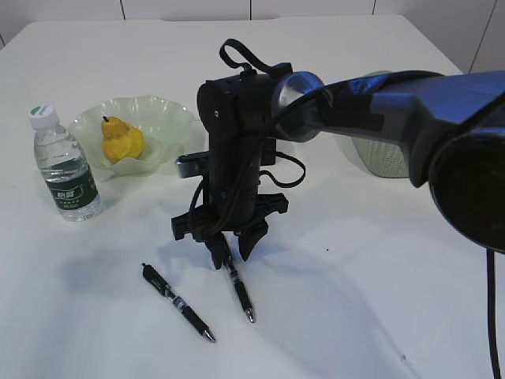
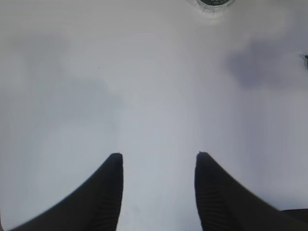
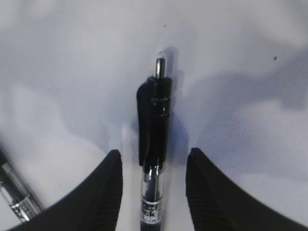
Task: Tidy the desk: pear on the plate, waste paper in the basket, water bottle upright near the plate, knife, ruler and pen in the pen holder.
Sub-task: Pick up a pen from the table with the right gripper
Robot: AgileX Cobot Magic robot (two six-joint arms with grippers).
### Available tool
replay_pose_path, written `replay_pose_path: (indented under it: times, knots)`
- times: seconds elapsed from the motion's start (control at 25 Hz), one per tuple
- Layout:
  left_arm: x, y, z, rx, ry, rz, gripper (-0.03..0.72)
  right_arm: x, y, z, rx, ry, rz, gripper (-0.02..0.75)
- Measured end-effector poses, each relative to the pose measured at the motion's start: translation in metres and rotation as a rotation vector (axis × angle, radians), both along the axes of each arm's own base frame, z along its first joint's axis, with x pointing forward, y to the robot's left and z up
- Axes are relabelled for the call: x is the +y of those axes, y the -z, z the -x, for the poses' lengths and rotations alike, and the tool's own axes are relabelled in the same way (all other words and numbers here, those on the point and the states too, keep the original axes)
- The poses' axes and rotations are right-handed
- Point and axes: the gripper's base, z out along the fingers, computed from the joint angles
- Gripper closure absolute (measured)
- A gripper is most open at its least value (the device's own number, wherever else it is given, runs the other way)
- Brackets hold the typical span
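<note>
The pen (image 3: 154,144) lies flat on the surface (image 1: 379,276), centred between the parted fingers of your right tool (image 1: 229,251). Treat it as light, rigid and smooth; it may roll. Close across the barrel below the clip. A second pen (image 1: 177,302) lies just beside. The left tool (image 2: 159,159) hangs spread, empty.

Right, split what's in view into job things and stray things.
Job: pear, plate, water bottle, basket, pen inside the open right gripper, second pen beside it.
Stray: nothing that shows.
</note>
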Motion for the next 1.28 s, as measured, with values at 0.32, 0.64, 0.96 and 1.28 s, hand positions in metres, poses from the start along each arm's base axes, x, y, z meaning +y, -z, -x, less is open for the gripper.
replay_pose_path:
  times: [0.32, 0.64, 0.96, 1.28]
  knots:
    - [0.0, 0.0, 0.0, 0.0, 0.0, 0.0, 0.348, 0.0, 0.0, 0.0, 0.0, 0.002, 0.0, 0.385]
    - [0.0, 0.0, 0.0, 0.0, 0.0, 0.0, 0.348, 0.0, 0.0, 0.0, 0.0, 0.002, 0.0, 0.385]
    - [0.0, 0.0, 0.0, 0.0, 0.0, 0.0, 0.348, 0.0, 0.0, 0.0, 0.0, 0.002, 0.0, 0.384]
    - [0.0, 0.0, 0.0, 0.0, 0.0, 0.0, 0.348, 0.0002, 0.0004, -0.0002, 0.0, 0.004, 0.0, 0.385]
